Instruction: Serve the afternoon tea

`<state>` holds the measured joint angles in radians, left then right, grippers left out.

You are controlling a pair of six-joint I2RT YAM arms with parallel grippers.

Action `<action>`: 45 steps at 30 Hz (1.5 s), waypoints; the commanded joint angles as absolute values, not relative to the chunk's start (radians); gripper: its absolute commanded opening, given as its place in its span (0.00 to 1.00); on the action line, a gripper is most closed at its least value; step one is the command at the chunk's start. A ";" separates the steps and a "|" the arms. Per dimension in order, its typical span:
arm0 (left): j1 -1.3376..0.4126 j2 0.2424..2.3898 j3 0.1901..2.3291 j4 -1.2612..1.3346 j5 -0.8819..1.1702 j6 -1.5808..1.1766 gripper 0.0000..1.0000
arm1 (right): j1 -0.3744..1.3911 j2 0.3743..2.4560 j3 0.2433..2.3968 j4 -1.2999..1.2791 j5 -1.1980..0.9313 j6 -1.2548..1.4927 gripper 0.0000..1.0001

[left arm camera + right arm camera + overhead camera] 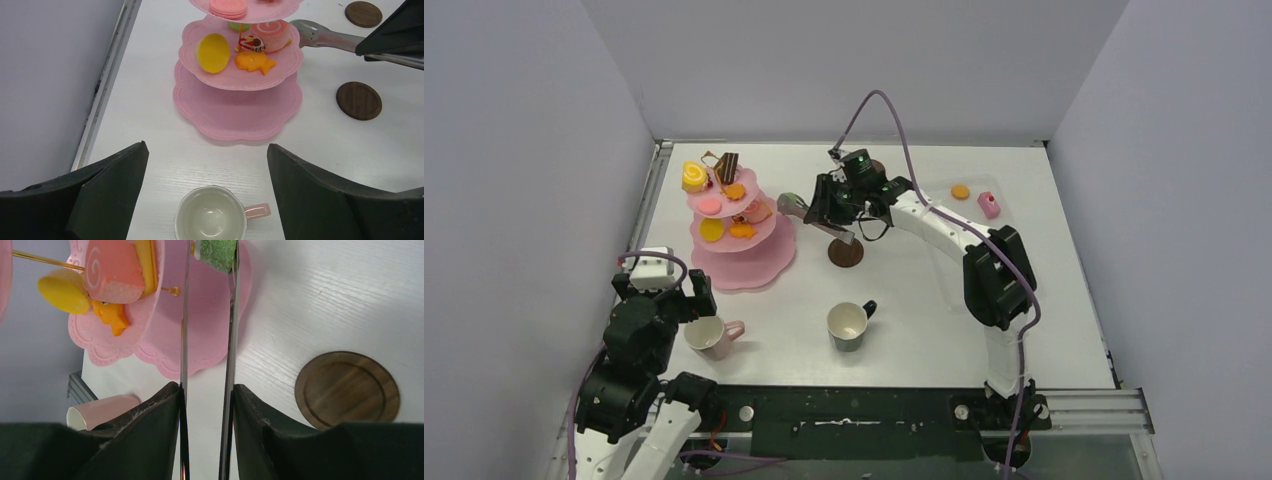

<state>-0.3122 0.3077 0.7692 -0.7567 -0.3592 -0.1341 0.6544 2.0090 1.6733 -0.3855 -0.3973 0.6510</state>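
Your right fingers (pixel 150 430) are clamped on the tongs (pixel 231 340). The two blades run straight out from the fingers and pinch a green pastry (pixel 217 252) at their tips. In the wrist view the pastry hangs over the bare bottom tier of the pink stand (pixel 155 352), which stands toward the bench's far left corner. The tongs' long axis points at the stand, so the drop looks to be ahead and down. A coaster (pixel 346 390) lies near the stand. Your left fingers (pixel 110 185) stand apart above the pink mug (pixel 212 217), by the bench's near left edge.

Bright, even overhead light, soft shadow around pink stand (pixel 235 115), close right claw (pixel 206 387) slightly blurred
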 commanded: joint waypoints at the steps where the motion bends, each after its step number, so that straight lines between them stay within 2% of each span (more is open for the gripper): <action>1: -0.306 0.303 0.774 -0.693 -0.359 -0.124 0.88 | 0.686 2.050 1.771 -0.291 -0.453 0.699 0.39; 13: -0.303 0.305 0.775 -0.696 -0.360 -0.124 0.88 | 0.710 2.125 1.824 -0.286 -0.460 0.732 0.46; 23: -0.301 0.304 0.777 -0.698 -0.358 -0.124 0.88 | 0.705 2.092 1.817 -0.327 -0.451 0.705 0.46; 39: -0.299 0.305 0.777 -0.697 -0.353 -0.124 0.88 | 0.592 1.874 1.605 -0.385 -0.416 0.637 0.44; 45: -0.298 0.306 0.778 -0.699 -0.350 -0.124 0.88 | 0.536 1.779 1.577 -0.505 -0.307 0.550 0.44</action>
<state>-0.3058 0.3077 0.7692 -0.7547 -0.3588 -0.1341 0.5644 1.8866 1.5738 -0.4419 -0.3969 0.6323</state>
